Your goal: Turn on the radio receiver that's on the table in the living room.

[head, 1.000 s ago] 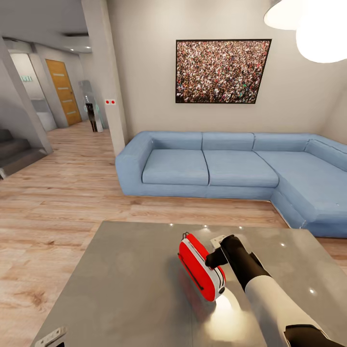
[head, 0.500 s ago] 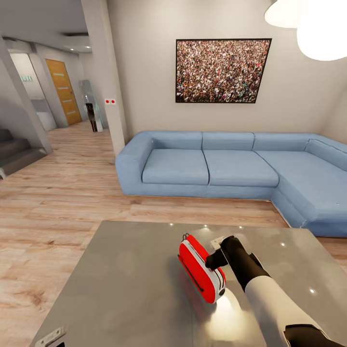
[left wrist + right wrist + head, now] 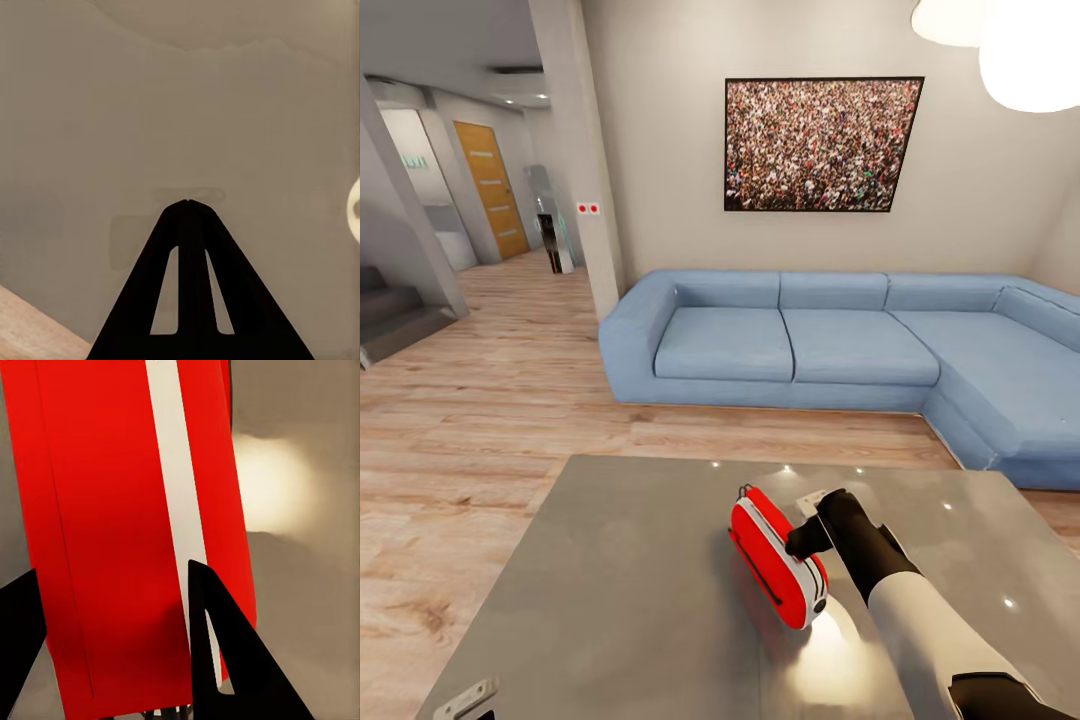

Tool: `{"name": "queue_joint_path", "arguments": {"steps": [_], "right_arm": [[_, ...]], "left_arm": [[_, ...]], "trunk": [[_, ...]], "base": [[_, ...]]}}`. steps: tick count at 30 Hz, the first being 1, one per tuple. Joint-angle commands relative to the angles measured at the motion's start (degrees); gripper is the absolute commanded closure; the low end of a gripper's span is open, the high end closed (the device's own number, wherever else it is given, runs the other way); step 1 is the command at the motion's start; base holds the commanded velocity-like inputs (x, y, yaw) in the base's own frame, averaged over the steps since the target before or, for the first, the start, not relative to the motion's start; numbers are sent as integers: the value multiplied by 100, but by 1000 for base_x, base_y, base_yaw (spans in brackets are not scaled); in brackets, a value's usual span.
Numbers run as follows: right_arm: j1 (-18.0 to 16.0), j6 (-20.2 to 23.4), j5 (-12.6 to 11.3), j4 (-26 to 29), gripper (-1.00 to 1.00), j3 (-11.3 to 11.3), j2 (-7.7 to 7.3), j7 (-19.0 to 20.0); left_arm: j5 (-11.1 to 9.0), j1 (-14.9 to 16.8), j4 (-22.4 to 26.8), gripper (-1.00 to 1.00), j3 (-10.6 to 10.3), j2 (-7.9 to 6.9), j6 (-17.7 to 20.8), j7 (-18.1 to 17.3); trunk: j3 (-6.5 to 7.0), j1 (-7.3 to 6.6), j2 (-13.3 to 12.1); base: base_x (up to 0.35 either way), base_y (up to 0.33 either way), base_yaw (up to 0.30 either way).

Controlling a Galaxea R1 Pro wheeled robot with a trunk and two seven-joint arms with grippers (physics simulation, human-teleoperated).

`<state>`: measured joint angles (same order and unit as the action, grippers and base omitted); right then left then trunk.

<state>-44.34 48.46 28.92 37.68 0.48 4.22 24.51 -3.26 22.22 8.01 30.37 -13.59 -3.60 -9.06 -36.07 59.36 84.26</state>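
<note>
Nothing's really moved; right gripper (image 3: 112,637) stays spread across the small red white-rimmed radio receiver (image 3: 775,555) mid glossy grey table (image 3: 610,600), probably reaching its switch.

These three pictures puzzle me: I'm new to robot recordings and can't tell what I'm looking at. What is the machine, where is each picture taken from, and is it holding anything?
It is a simulated two-armed robot on wheels, steered by a person. The big picture comes from a camera on its head, looking down over a grey table in a living room with a blue sofa and a framed crowd picture.

On the table stands a small red radio receiver. The white and black arm reaching to it is the robot's right arm; its right gripper is up against the radio.

The other two pictures come from cameras at the wrists, looking along the black fingers. In the right wrist view the fingers are spread, with the radio's red body between them; a closed grip is not evident. In the left wrist view the left gripper is shut, holding nothing, above the bare tabletop.
</note>
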Motion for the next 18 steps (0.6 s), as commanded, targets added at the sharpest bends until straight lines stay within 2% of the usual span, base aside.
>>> {"name": "queue_joint_path", "arguments": {"steps": [1,10,13,18], "right_arm": [[5,-11,17,-59,100,-4,0,-7],[5,-24,17,-105,100,-4,-1,-7],[5,-28,18,-143,100,-4,0,-4],[5,-36,24,-155,100,-4,0,1]], "left_arm": [[1,1,-1,100,0,-1,0,0],[1,1,-1,100,1,2,0,0],[1,1,-1,100,-2,5,0,0],[2,1,0,100,-4,7,0,0]], "trunk": [[-1,1,-1],[-1,1,-1],[-55,67,119],[-55,67,119]], "base": [[0,0,0],[0,0,0],[0,0,0],[0,0,0]]}}
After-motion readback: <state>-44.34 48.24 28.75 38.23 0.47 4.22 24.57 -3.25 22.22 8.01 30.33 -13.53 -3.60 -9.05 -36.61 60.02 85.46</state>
